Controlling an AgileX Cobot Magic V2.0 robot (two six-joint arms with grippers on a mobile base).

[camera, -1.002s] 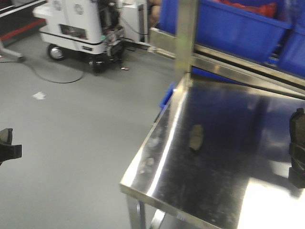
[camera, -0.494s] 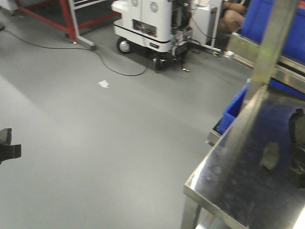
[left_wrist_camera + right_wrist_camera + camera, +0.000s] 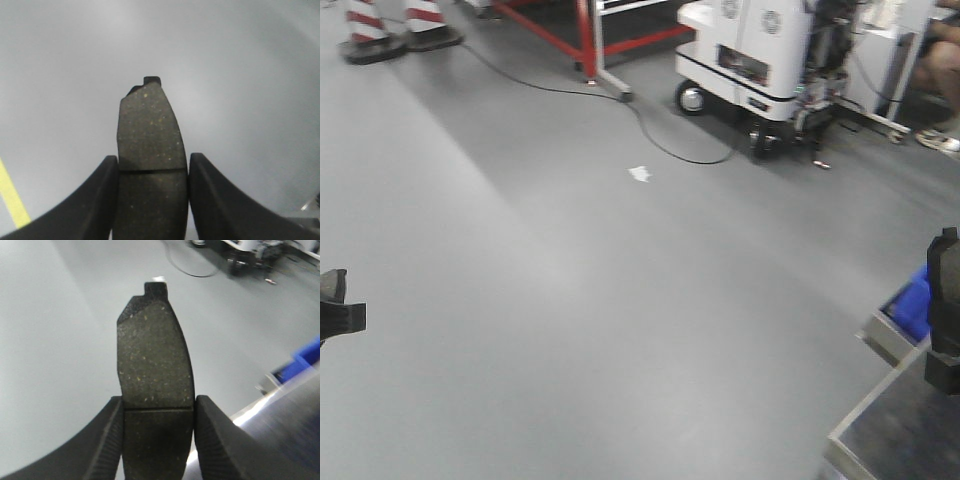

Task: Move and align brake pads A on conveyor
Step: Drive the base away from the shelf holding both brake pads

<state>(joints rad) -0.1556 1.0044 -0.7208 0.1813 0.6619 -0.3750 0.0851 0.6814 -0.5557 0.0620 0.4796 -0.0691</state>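
Between left gripper [image 3: 152, 160] jaws: brake pad [image 3: 148, 125] clamped at groove, upper half protruding. Right gripper [image 3: 159, 400] jaws likewise closed on second brake pad [image 3: 154, 355].

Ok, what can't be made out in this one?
- Conveyor: in no view.
- Left pad, left wrist view: lower end cut by the bottom edge, flanks covered by the left pincer.
- Right pad, right wrist view: likewise, in the right pincer.
- Table, front view: only a blurred corner, cut by the frame edge.
- Front view: both pads cut by the side edges.
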